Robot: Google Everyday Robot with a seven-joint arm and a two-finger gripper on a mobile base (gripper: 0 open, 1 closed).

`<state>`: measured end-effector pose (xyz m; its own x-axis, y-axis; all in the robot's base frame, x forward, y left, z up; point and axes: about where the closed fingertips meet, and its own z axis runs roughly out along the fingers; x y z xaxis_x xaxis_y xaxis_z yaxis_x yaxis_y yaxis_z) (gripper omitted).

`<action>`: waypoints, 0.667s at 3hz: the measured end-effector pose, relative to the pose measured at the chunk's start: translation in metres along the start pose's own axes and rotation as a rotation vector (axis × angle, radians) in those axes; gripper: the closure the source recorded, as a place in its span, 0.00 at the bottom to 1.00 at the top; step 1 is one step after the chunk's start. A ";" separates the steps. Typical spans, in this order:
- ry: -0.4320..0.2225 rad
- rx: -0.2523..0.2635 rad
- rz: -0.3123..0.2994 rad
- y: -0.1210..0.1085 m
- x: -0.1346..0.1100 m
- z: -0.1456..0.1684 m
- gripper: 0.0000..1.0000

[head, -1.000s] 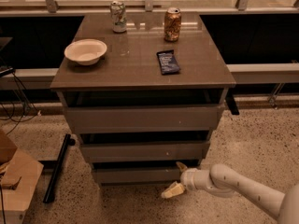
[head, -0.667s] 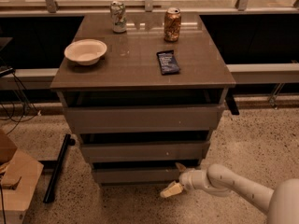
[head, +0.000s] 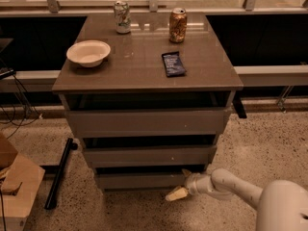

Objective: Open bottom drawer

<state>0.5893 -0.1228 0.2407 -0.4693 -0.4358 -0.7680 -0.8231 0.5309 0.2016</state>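
Gripper (head: 181,186) is parked low at the right end of btm drawer (head: 144,180); it's fully open. Drawer isn't visibly pulled out, so approx. the whole pull is judged outstanding.

The gripper (head: 176,185) sits at the bottom drawer (head: 139,181) right end, its arm (head: 231,184) cut off further right. The drawer's inside hides in shadow.

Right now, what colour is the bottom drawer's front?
Bottom drawer: grey-brown, camera view; gripper by its right end.
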 end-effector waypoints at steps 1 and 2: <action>0.010 0.024 0.022 -0.022 0.007 0.011 0.00; 0.028 0.023 0.020 -0.033 0.010 0.022 0.00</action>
<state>0.6191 -0.1290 0.2130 -0.4949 -0.4449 -0.7464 -0.8059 0.5562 0.2029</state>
